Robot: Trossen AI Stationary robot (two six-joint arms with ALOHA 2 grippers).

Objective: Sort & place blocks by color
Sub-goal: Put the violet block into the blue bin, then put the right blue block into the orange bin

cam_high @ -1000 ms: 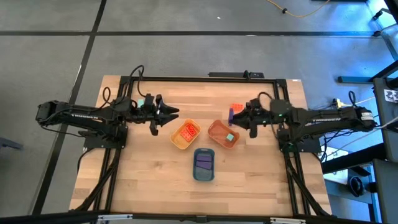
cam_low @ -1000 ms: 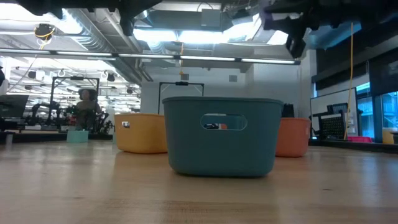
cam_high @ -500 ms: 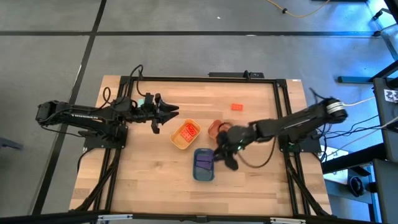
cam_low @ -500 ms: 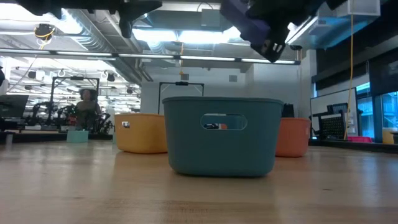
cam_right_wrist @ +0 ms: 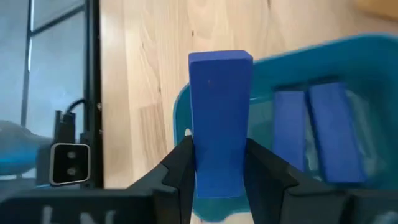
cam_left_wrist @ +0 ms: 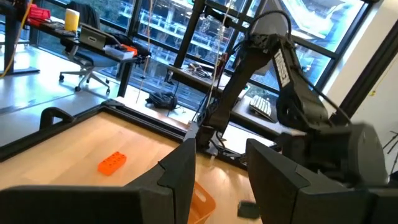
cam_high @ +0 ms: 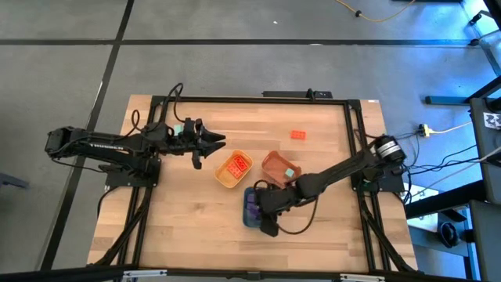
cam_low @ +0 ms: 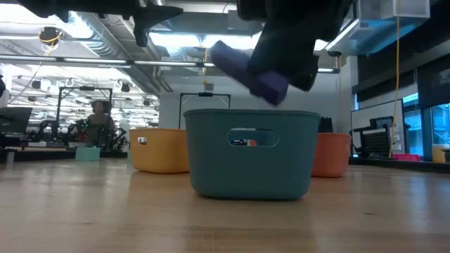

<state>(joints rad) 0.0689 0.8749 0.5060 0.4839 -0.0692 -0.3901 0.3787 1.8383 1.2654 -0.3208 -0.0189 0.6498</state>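
My right gripper (cam_high: 263, 207) hangs over the blue tray (cam_high: 249, 220), shut on a purple block (cam_low: 250, 71). In the right wrist view this block (cam_right_wrist: 219, 112) stands over the tray's rim (cam_right_wrist: 186, 106), and two more purple blocks (cam_right_wrist: 311, 134) lie inside. The yellow tray (cam_high: 221, 177) holds red-orange blocks (cam_high: 237, 165). A teal block (cam_high: 290, 172) lies in the orange tray (cam_high: 272, 162). One red-orange block (cam_high: 298, 135) lies flat on the table, also seen in the left wrist view (cam_left_wrist: 112, 163). My left gripper (cam_high: 219, 142) waits open at the table's left. My right gripper pinches the purple block between its two fingers (cam_right_wrist: 177, 165), which press on its two long side faces near one end (cam_right_wrist: 219, 171). The rest of the block sticks out past the fingertips. It is lifted clear and tilted, just above the blue tray's rim (cam_low: 249, 112).
The three trays sit close together in the table's middle: yellow (cam_low: 158, 149), blue (cam_low: 249, 158), orange (cam_low: 332, 154). A dark metal frame (cam_high: 250, 99) runs along the table's far and side edges. Bare wood lies near and left of the trays.
My right gripper has carried the purple block from beside the orange tray toward the near edge and leftward, to a place over the blue tray. It has come lower and the block has tipped over to a slant.
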